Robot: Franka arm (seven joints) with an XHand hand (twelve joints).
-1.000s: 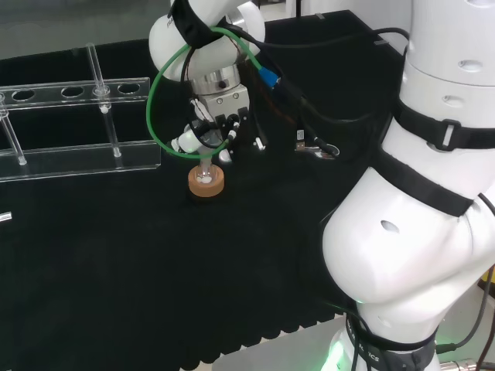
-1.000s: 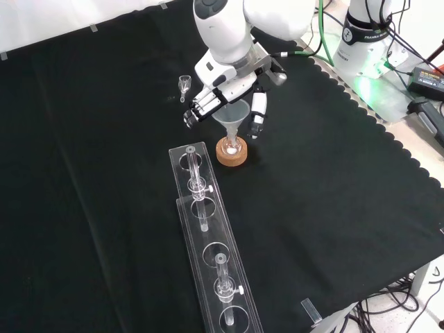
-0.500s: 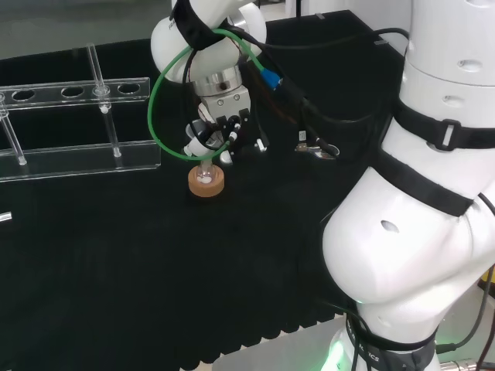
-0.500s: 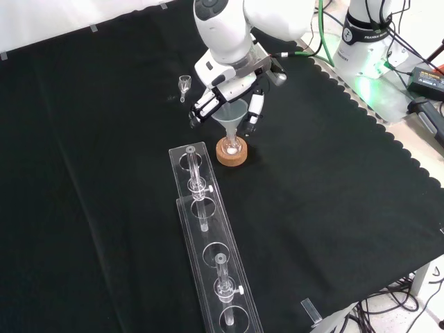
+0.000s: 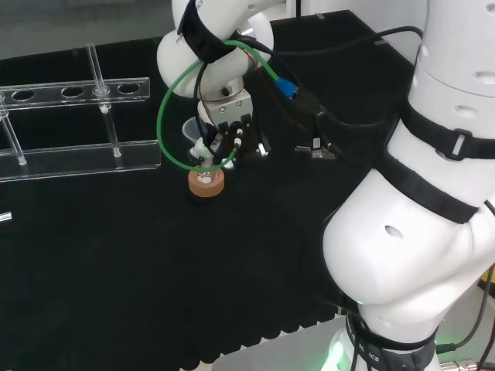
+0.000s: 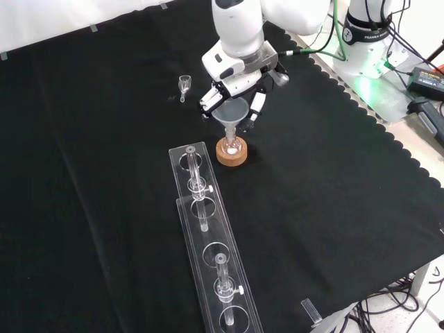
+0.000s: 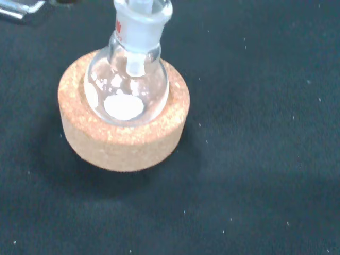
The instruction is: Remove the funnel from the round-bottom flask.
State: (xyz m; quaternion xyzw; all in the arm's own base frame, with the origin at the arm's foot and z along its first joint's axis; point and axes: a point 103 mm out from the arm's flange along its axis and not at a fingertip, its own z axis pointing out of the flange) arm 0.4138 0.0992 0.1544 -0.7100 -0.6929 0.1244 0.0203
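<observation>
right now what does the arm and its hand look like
A white Franka arm of rounded, glossy links with black bands at the joints. A green cable loops beside the wrist, ending at a blue connector. The hand is black and white, with fingers and a thumb.

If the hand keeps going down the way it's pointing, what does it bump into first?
Most likely the funnel: the hand points down with its fingers on either side of the funnel's cone. Below that come the flask and its cork ring. Depth is hard to judge here.
</observation>
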